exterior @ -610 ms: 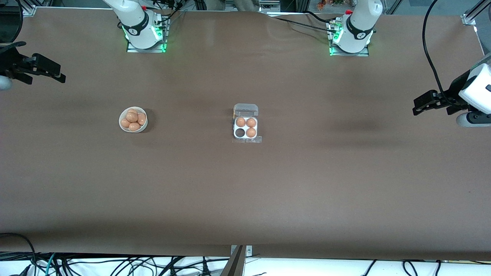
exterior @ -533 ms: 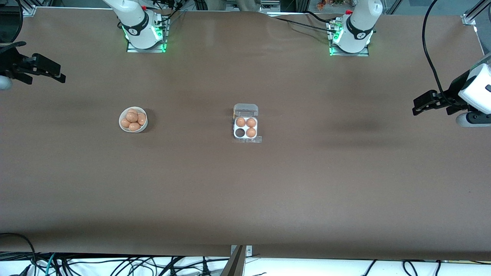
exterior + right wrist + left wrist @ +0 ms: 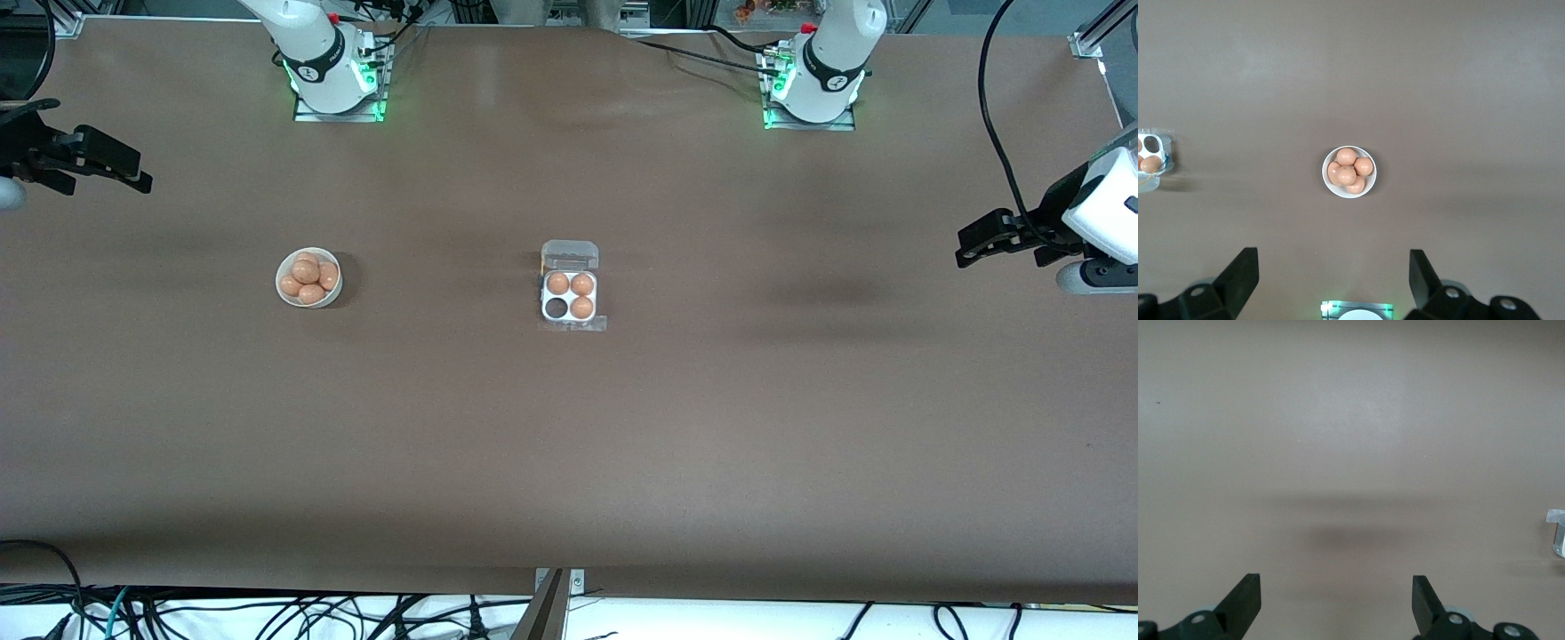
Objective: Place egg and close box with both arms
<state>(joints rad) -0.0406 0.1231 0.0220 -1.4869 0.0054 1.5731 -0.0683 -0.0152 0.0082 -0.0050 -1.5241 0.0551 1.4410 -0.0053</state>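
Note:
The clear box [image 3: 569, 296] lies open at the table's middle, its lid [image 3: 570, 254] folded back toward the robots' bases. Three of its cells hold eggs [image 3: 582, 284]; the cell [image 3: 556, 308] nearer the front camera, toward the right arm's end, holds nothing. Several like eggs [image 3: 307, 271] are heaped in a white bowl [image 3: 332, 299] toward the right arm's end; it also shows in the right wrist view [image 3: 1325, 180]. My right gripper [image 3: 107, 173] [image 3: 1331, 260] hangs open and holds nothing at that end, off from the bowl. My left gripper [image 3: 965, 249] [image 3: 1337, 583] hangs open and holds nothing over the other end.
The brown table [image 3: 569, 444] has bare surface all round the box and bowl. The arm bases [image 3: 336, 80] [image 3: 813, 84] glow green at the edge farthest from the front camera. Cables [image 3: 267, 613] lie below the near edge. A corner of the box [image 3: 1558, 533] shows in the left wrist view.

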